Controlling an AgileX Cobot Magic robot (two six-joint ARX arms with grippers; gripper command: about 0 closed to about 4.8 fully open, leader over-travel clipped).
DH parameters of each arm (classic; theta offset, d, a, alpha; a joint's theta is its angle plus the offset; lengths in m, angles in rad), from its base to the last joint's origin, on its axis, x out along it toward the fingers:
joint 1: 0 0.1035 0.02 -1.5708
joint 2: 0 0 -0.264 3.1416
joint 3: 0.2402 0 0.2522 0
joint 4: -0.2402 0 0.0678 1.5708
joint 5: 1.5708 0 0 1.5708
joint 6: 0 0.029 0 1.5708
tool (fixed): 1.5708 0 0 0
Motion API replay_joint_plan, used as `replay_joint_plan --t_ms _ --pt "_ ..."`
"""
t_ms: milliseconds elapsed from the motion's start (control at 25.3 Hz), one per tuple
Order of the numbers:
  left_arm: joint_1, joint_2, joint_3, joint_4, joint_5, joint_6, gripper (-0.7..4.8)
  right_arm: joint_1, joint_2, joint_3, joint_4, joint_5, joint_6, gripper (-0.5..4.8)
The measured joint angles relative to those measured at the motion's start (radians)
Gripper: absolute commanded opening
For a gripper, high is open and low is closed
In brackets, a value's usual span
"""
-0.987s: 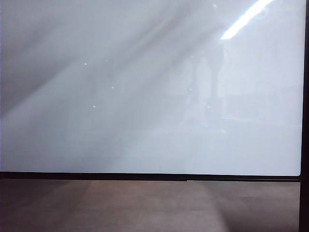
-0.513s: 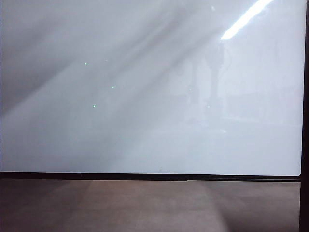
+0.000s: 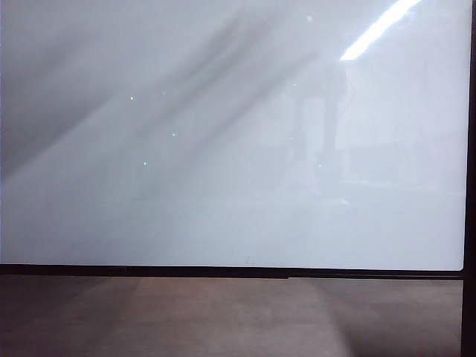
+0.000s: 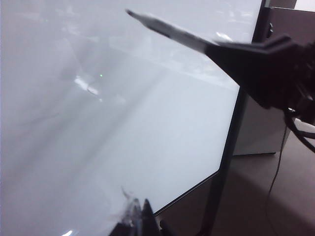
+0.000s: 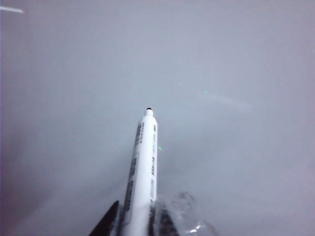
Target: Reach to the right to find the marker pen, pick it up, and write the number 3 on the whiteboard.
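Here the marker pen (image 5: 143, 172) was seen clamped between the fingers of the right gripper (image 5: 139, 223), its pale barrel with printed dark lettering projecting straight out beyond the fingertips and its small dark tip pointed at the whiteboard (image 5: 236, 64). Whether the tip touched the glossy surface could not be told from the right wrist view; only blank grey-white board was shown ahead of it. In the left wrist view the same pen (image 4: 167, 30) was caught from the side, held out from the bulky black right gripper (image 4: 216, 49) and slanted towards the whiteboard (image 4: 123, 123), with its tip near the surface. The left gripper (image 4: 138, 216) was shown only as dark fingertips at the edge of its own view, close to the board's lower part, and its opening could not be judged. In the exterior view the whiteboard (image 3: 223, 193) filled nearly the whole frame, with a thin black frame along its lower and right edges, a bright light streak (image 3: 379, 28) near the upper right corner, and a brown floor (image 3: 223, 320) below; neither gripper was visible there, and no writing was seen on the board.
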Motion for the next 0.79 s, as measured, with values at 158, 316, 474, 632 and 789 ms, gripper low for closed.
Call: replay_joint_plan --t_ms 158,316,474,632,789 --pt "0.000 -0.001 0.000 0.000 0.000 0.000 -0.05 0.024 0.072 0.059 0.033 0.011 -0.032 0.71" --pt "0.000 -0.004 0.000 -0.003 0.001 0.000 -0.05 0.017 0.135 0.072 0.056 0.032 -0.064 0.71" --pt "0.000 -0.008 0.000 -0.006 0.001 0.000 -0.05 0.018 0.143 0.074 0.099 0.050 -0.073 0.71" --pt "0.000 -0.009 0.000 -0.017 0.001 0.000 -0.05 0.017 0.172 0.078 0.105 0.067 -0.092 0.71" --pt "0.000 -0.009 0.000 -0.031 0.001 0.000 -0.05 0.018 0.183 0.078 0.114 0.094 -0.096 0.71"
